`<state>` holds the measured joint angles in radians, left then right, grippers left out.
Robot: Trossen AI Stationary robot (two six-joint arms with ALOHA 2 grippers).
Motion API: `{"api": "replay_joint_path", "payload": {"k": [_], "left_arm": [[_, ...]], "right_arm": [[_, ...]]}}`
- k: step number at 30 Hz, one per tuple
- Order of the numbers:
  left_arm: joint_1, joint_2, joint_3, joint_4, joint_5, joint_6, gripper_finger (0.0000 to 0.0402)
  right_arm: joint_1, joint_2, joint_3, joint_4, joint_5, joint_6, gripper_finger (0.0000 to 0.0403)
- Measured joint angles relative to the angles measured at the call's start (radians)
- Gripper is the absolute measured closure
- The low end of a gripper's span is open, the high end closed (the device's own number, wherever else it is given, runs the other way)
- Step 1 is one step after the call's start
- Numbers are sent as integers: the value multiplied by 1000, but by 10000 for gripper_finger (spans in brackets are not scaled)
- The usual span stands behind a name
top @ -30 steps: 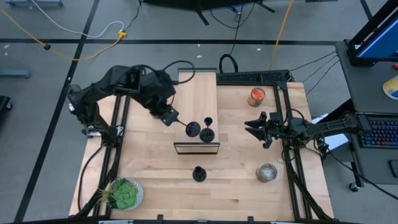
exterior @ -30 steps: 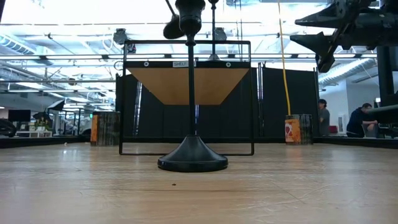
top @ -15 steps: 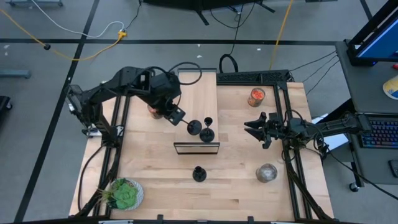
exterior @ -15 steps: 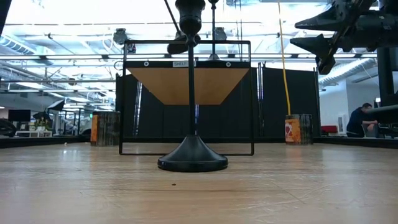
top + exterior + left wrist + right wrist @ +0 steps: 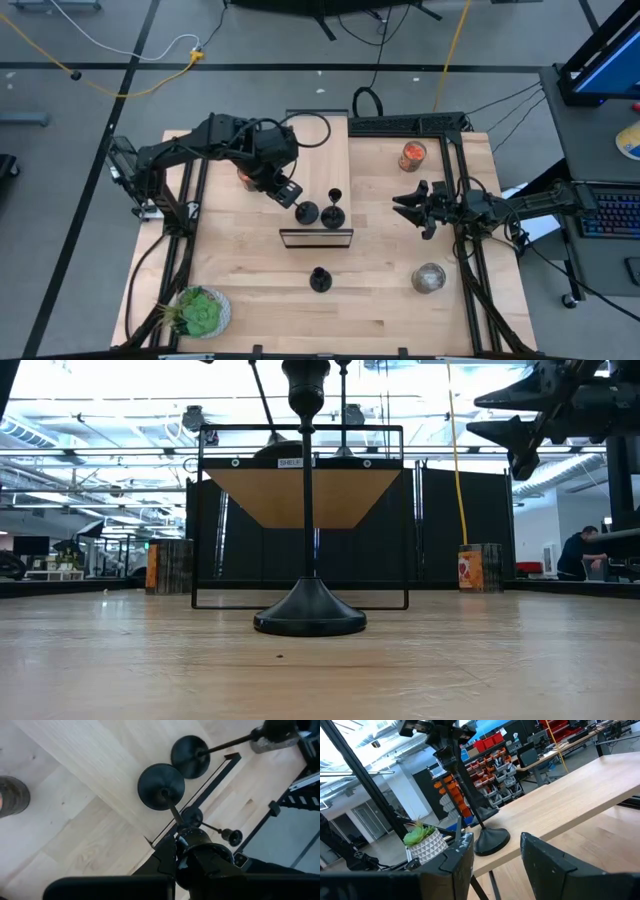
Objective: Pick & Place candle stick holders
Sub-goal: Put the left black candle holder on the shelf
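Note:
Three black candle stick holders show. One point(image 5: 333, 216) stands by its round base on the raised wooden shelf point(image 5: 318, 150). It also shows in the left wrist view point(image 5: 190, 756). One point(image 5: 320, 280) stands on the table in front of the shelf, large in the low view point(image 5: 309, 610). My left gripper point(image 5: 287, 190) is shut on the third holder point(image 5: 307, 212) over the shelf, just left of the standing one. My right gripper point(image 5: 405, 205) is open and empty, above the table's right part, and also shows in its own wrist view point(image 5: 497, 850). My left gripper pinches the holder's cup end point(image 5: 192, 836) between its two fingers; the cup itself shows between the fingers. They come from above, slanting in from the table's left. The stem point(image 5: 172, 810) slants down to the round base point(image 5: 161, 786), at the shelf top; whether it touches, I cannot tell.
A jar with red-orange contents point(image 5: 412, 155) stands at the far right, another point(image 5: 245, 178) under the left arm. A clear greyish jar point(image 5: 429, 277) stands at the near right, a potted plant point(image 5: 200, 312) at the near left. A person point(image 5: 590, 550) sits in the room beyond.
My left gripper has gone down and a little toward the table's right edge with its holder, still shut on it. The holder's base has come down from above the shelf frame to the level of the shelf top, beside the standing holder.

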<state>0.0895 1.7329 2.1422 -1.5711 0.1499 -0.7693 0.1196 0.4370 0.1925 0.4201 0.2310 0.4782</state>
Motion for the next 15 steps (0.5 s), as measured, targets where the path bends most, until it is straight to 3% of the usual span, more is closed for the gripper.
{"api": "replay_joint_path", "payload": {"k": [15], "left_arm": [[0,2,-6,0,-1,1,387]], "right_arm": [[0,0,0,-6,0,0,245]]}}
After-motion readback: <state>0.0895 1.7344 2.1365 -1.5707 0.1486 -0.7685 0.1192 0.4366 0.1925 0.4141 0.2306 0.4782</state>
